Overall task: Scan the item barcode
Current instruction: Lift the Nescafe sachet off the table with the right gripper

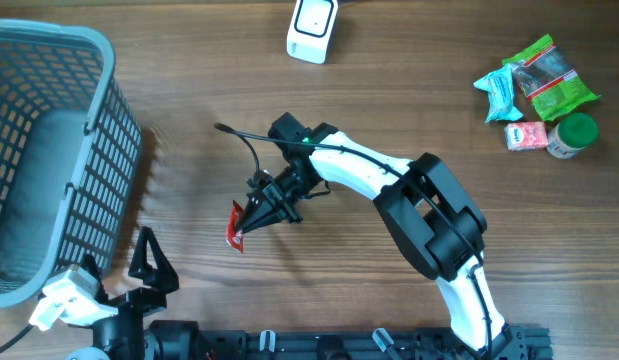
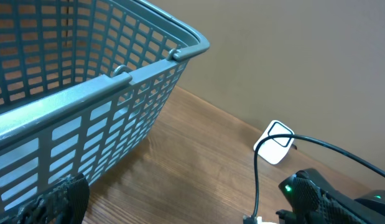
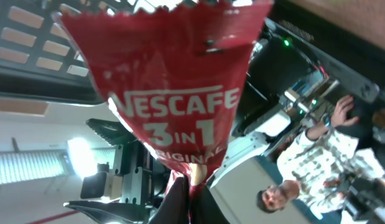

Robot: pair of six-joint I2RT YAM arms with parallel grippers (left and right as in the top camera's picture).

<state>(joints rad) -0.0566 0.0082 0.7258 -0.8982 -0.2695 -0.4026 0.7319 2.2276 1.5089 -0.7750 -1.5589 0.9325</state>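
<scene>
I am running the presentation step: the item is picked up, and the scan is not yet made. The right fingers (image 1: 261, 212) are clamping fully closed on one end of a red Nescafé 3 in 1 sachet (image 3: 173, 87), which is sitting just left of centre in the overhead frame. The left fingers (image 1: 154, 265) are standing wide open and empty at lower left, beside the grey basket (image 1: 109, 150). The white scanner (image 1: 311, 28) is lying on the wooden surface (image 1: 409, 90) at top centre, well apart. No barcode is showing. The next move calls for carrying the sachet up-frame and turning its coded face toward the scanner.
</scene>
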